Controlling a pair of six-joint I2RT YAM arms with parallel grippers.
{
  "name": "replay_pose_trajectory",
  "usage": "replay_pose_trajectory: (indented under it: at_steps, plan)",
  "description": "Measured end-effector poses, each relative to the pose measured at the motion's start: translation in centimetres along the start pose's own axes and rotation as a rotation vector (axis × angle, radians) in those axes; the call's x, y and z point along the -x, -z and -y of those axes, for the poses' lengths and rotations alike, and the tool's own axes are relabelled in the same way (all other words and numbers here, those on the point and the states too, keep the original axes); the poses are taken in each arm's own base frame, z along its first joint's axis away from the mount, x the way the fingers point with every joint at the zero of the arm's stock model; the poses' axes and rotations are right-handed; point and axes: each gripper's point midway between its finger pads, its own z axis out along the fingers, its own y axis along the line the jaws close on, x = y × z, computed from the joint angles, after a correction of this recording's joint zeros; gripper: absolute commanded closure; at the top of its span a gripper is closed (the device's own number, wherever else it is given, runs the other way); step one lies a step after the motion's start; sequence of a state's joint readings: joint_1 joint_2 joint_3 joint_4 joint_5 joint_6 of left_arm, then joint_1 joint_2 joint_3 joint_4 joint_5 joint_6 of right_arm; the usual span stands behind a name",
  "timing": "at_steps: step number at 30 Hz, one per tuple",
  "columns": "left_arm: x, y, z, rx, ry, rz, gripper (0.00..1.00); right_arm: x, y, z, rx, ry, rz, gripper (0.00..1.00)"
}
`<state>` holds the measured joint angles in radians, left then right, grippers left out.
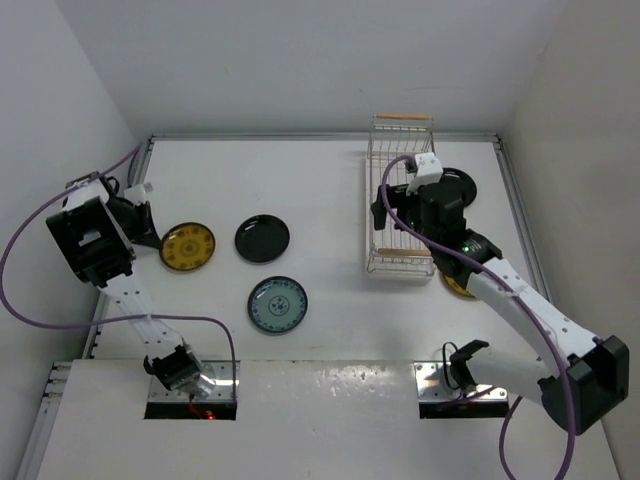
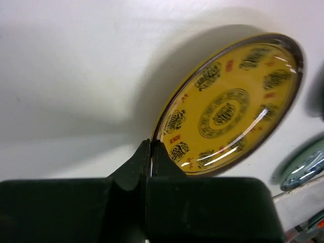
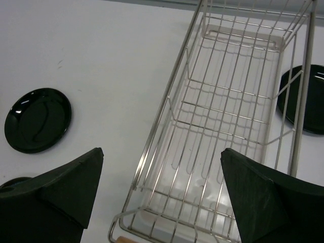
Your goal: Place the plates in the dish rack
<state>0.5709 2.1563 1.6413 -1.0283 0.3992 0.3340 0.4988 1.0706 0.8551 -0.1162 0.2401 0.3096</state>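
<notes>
**Operator:** What lies around the plate at my left arm?

**Clerk:** Entry one: the yellow plate (image 1: 187, 247), face up at the left of the table (image 1: 300, 180).
Entry two: a black plate (image 1: 262, 238) just to its right, lying between it and the dish rack (image 1: 402, 195).
Entry three: a teal plate (image 1: 277, 304), nearer your arm bases and apart from both.
Entry four: a second black plate (image 1: 462, 187) close beside the rack's right side, partly hidden by your right arm.
Entry five: a yellow edge (image 1: 455, 288) under that forearm at the rack's near right corner. I cannot tell what it is.

**Operator:** And the grippers?

**Clerk:** Your left gripper (image 2: 151, 147) has its fingers pressed together on the yellow plate's rim. The rim runs into the seam between them, with one finger over the plate's face and the other outside it. I cannot tell whether the plate sits flat or tipped.
Your right gripper (image 3: 161, 152) is spread wide above the rack's near end and touches nothing.

**Operator:** How does the rack lie?

**Clerk:** Its long axis runs away from you, near to far, at the right of the table. A wooden handle (image 1: 403, 117) sits across the far short end.
</notes>
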Motion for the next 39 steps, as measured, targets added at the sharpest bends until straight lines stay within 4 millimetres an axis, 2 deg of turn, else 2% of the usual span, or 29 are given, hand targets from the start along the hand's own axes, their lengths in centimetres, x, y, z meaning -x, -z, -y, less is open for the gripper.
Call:
replay_pose_trajectory:
  at_steps: [4, 7, 9, 14, 19, 22, 25, 29, 30, 34, 36, 39]
  plan:
    - [2.8, 1.6, 1.2, -0.067, -0.052, 0.078, 1.0, -0.7, -2.0, -0.9, 0.031, 0.021, -0.035, 0.03]
    - [4.5, 2.8, 2.2, -0.109, -0.089, 0.139, 1.0, 0.1, -3.4, -1.9, 0.061, 0.039, -0.042, 0.03]
    - [4.8, 3.3, 3.0, -0.142, -0.101, 0.162, 1.0, 1.0, -4.3, -2.5, 0.078, 0.05, -0.026, 0.03]
    - [5.4, 4.4, 4.7, -0.217, -0.121, 0.195, 1.0, 1.8, -4.7, -3.8, 0.118, 0.062, -0.004, 0.03]
    - [8.5, 7.2, 6.2, -0.238, -0.182, 0.306, 1.0, 1.5, -5.7, -5.4, 0.162, 0.077, -0.026, 0.03]
    - [9.9, 9.0, 8.1, -0.228, -0.244, 0.371, 1.0, 1.6, -6.2, -6.9, 0.21, 0.089, -0.035, 0.03]
    - [11.2, 10.7, 11.9, -0.236, -0.329, 0.423, 1.0, 1.7, -6.6, -9.0, 0.286, 0.094, -0.05, 0.03]
    - [12.2, 11.7, 18.8, -0.29, -0.479, 0.458, 1.0, 2.8, -7.3, -12.3, 0.415, 0.068, -0.055, 0.03]
    - [12.1, 11.7, 21.0, -0.317, -0.522, 0.458, 1.0, 3.3, -7.6, -13.2, 0.447, 0.054, -0.055, 0.03]
    - [10.6, 11.0, 27.8, -0.412, -0.645, 0.427, 1.0, 5.2, -9.0, -16.2, 0.55, -0.002, -0.047, 0.03]
    - [9.7, 10.6, 30.4, -0.456, -0.69, 0.407, 1.0, 5.2, -9.6, -17.0, 0.583, -0.026, -0.053, 0.03]
    - [8.7, 10.2, 32.9, -0.506, -0.733, 0.385, 1.0, 3.9, -10.4, -17.8, 0.611, -0.061, -0.096, 0.07]
